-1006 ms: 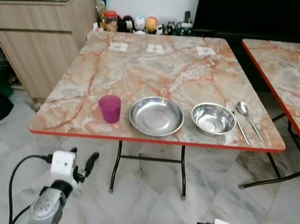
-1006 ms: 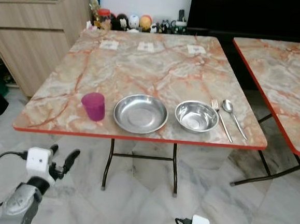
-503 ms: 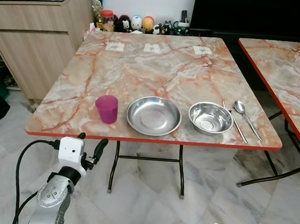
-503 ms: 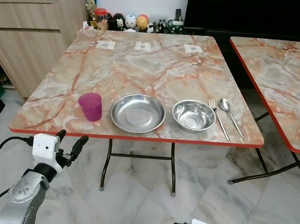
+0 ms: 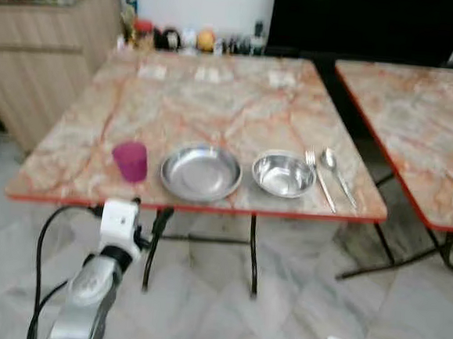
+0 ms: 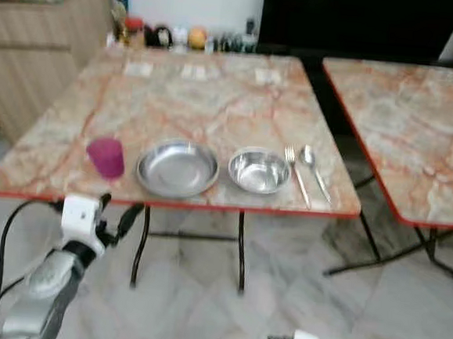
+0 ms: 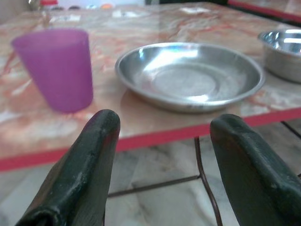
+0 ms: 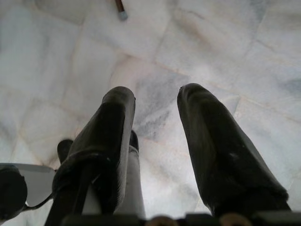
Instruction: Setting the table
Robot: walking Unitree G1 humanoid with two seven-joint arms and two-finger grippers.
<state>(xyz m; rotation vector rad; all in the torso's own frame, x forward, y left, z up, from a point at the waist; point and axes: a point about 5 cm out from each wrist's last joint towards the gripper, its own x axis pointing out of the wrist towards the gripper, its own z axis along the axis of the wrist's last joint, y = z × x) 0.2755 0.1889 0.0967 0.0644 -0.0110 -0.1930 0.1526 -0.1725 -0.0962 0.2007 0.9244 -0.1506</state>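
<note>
- left gripper [image 7: 162,141] gaping wide, nothing held, raised at the table edge, probably lining up a grab
- purple plastic cup [image 7: 55,68] just ahead, beside the shallow steel plate [image 7: 188,75]
- right gripper [image 8: 157,141] hangs idle, parted, empty

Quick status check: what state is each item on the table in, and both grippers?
Purple cup: upright, near table's front edge.
Plate: empty, right of cup.
Bowl: upright, empty.
Fork: flat, beside bowl.
Spoon: flat, beside fork.
Left gripper: open, raised before the table edge.
Right gripper: open, over floor.
</note>
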